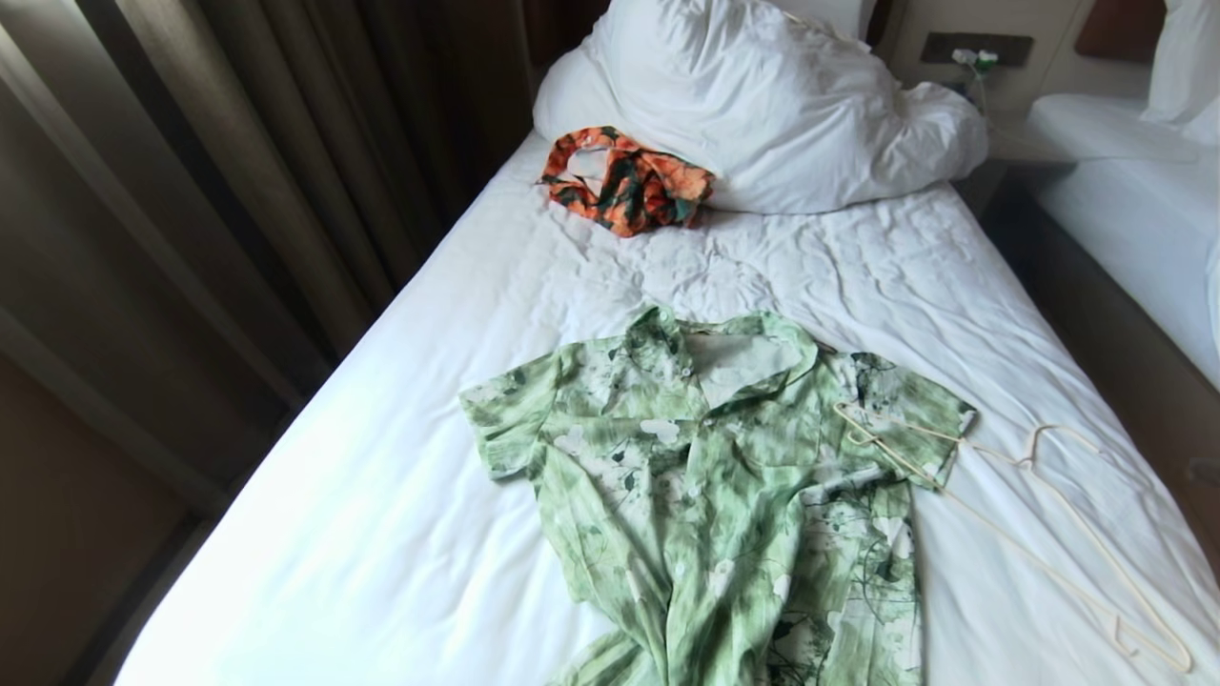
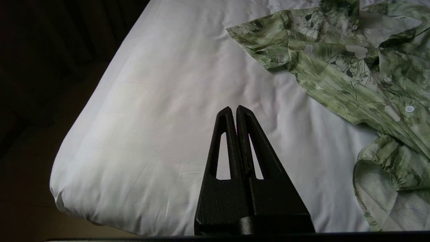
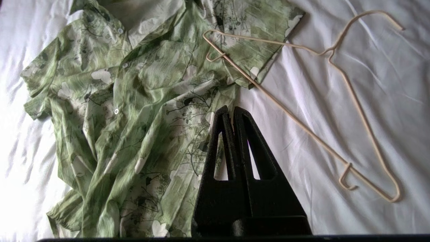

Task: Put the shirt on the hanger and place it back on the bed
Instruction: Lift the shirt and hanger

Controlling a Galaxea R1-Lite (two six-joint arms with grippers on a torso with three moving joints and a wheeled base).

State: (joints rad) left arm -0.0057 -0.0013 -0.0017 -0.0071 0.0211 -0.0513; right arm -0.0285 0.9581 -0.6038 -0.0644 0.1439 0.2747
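Head view: your light green leaf-print button-up shirt (image 1: 705, 495) runs off the bottom edge, hem unseen. Neither arm shows there. The thin cream wire hanger (image 1: 1048, 514) has one shoulder corner lying on the shirt's sleeve; whether it snags the cloth you cannot tell. The white-sheeted single bed (image 1: 381, 534) is cut at the foot. The crumpled orange-and-teal floral garment (image 1: 624, 181) hides its own shape.
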